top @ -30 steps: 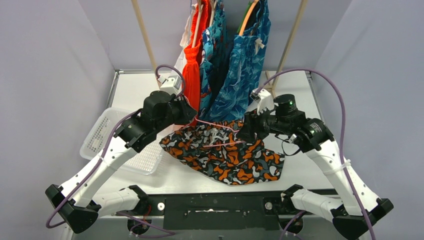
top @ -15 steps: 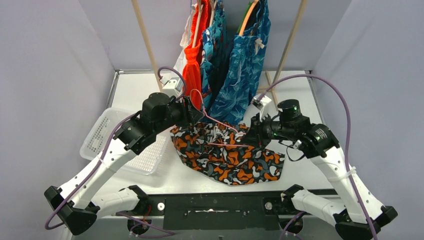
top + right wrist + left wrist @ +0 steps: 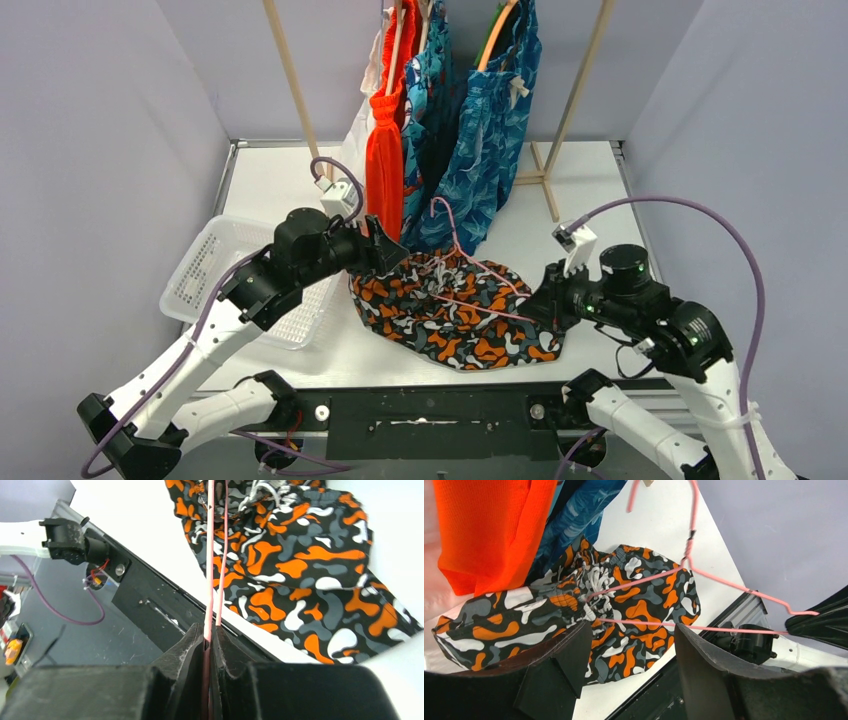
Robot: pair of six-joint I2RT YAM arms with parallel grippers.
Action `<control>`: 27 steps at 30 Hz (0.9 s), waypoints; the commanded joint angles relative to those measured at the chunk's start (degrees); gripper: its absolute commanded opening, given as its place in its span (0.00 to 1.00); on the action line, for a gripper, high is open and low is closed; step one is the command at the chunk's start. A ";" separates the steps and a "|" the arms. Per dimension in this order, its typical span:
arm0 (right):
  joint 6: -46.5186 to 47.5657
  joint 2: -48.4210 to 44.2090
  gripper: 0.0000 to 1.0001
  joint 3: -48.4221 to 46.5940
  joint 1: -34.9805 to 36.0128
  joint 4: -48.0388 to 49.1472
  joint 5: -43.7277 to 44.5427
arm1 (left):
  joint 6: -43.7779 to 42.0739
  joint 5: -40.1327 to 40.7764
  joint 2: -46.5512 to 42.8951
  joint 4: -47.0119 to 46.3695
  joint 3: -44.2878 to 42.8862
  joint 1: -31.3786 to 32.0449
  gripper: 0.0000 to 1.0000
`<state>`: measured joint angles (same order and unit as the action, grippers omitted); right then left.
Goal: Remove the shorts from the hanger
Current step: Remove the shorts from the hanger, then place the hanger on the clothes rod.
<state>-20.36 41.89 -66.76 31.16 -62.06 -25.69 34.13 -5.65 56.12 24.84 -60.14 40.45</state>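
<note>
- Camouflage shorts (image 3: 455,320) lie crumpled on the table (image 3: 590,220), just in front of the other shorts (image 3: 470,130) that hang on the rack. A white basket (image 3: 215,285) sits to their left.
- The pink wire hanger (image 3: 478,290) lies across them. In the left wrist view, one end of it disappears into the waistband beside the white drawstring, so I judge the garment not yet free.
- Right gripper (image 3: 209,636): clamped tight on the hanger wire at the end nearest its own arm. That arm is well above the near right of the table, with the wrist aimed left at the shorts.
- Left gripper (image 3: 629,655): jaws wide apart, holding nothing. It is poised above the left edge of the shorts, elbow bent over the basket. I cannot tell whether a finger touches the cloth.
- Step in hand, as I read it: separating hanger from shorts.
- Next move: I would keep the left tool open. Then I would draw the wire out rightward along its own line, slowly, so it does not snag the drawstring.
</note>
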 commanded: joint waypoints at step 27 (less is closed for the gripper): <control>4.02 -5.94 0.00 -3.83 3.53 22.65 60.74 | 4.61 8.18 -2.71 -0.40 2.82 -0.80 0.82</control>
<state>-24.43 35.88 -74.15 34.24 -57.76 28.36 37.17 -1.89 56.45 24.36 -58.22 40.32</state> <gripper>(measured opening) 0.073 0.808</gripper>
